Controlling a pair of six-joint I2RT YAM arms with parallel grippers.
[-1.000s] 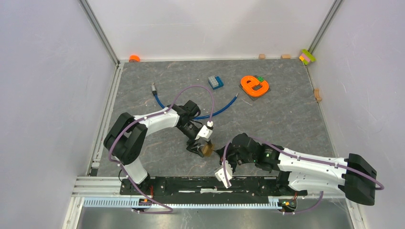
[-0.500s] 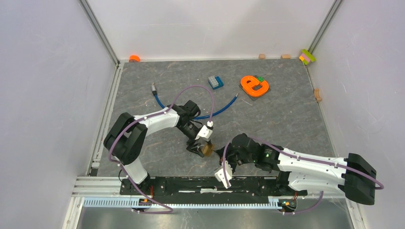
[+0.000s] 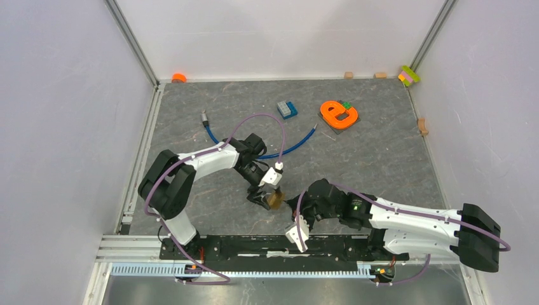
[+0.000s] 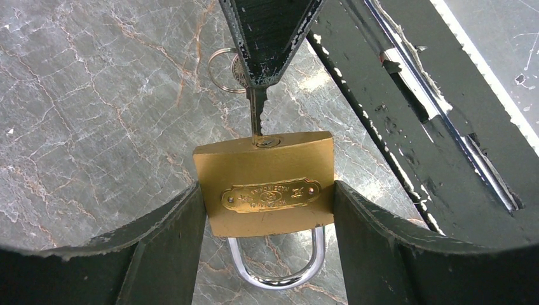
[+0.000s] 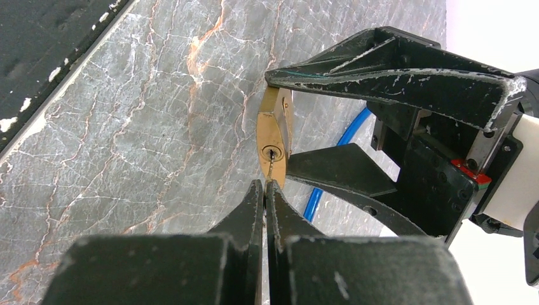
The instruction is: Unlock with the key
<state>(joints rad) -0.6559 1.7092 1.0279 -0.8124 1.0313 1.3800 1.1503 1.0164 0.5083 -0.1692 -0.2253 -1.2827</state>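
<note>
Nothing's budged: left hand (image 4: pixel 267 219) clamps the rectangular brass padlock (image 4: pixel 264 184), right hand (image 5: pixel 265 196) pinches the small silver metal key (image 4: pixel 255 113) poking into its keyhole (image 4: pixel 267 142). Looks like the steel shackle (image 4: pixel 278 272) is shut, so turning remains.

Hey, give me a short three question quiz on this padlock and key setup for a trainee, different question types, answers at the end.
1. True or false: the left end effector clamps the brass padlock by its two sides.
2. What holds the key? A) left end effector B) right end effector C) nothing
3. Fill in: the key's tip meets the padlock at its ____.
Key: 1 true; 2 B; 3 keyhole.
</note>
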